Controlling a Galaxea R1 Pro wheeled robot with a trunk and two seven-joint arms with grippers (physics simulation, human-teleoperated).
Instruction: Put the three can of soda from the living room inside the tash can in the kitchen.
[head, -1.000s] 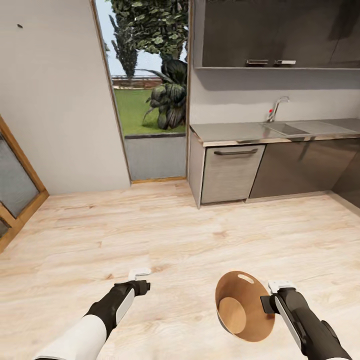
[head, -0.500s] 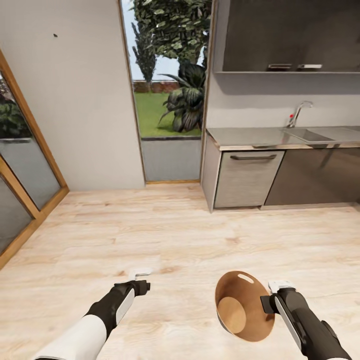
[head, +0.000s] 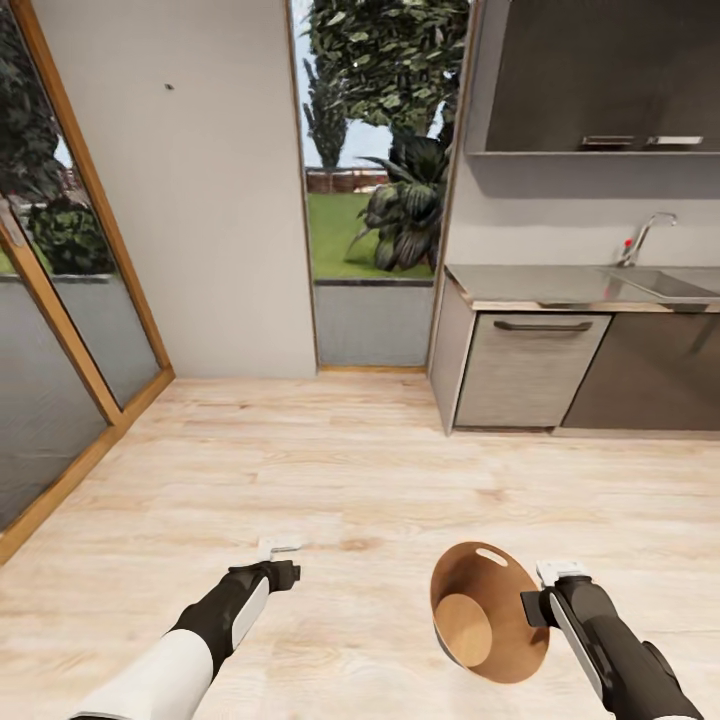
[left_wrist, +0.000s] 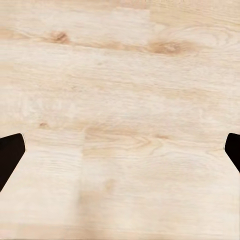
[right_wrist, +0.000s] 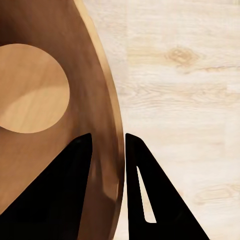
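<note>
From the head camera you're in the kitchen, facing a tall window (head: 372, 190) with garden outside, the dark cabinets (head: 590, 370) and a steel sink (head: 665, 283) off to the right, and a glass door (head: 55, 330) on the left. The thing that matters: your right gripper (head: 548, 590) has the bin (head: 488, 612) pinched by its rim, so the bin hangs just inboard of that hand, between your two arms, tipped so its open mouth faces up toward the camera and you can see the round wooden bottom and the one oval handle slot on the far rim. Your left gripper (head: 279, 556) is out over bare floor (head: 330, 470), well apart from the bin, carrying nothing. Count so far: one bin, zero soda cans anywhere in sight, and the bin looks empty inside. In the left wrist camera you see light wood floor with the two dark fingertips (left_wrist: 10, 155) at opposite edges, so that hand is spread wide. In the right wrist camera the two fingers (right_wrist: 70, 195) straddle the bin's wall, one inside and one outside, closed narrow on the rim, round base visible beyond. My guess is the cans are elsewhere, so the free left hand is the one you'd use for them.
</note>
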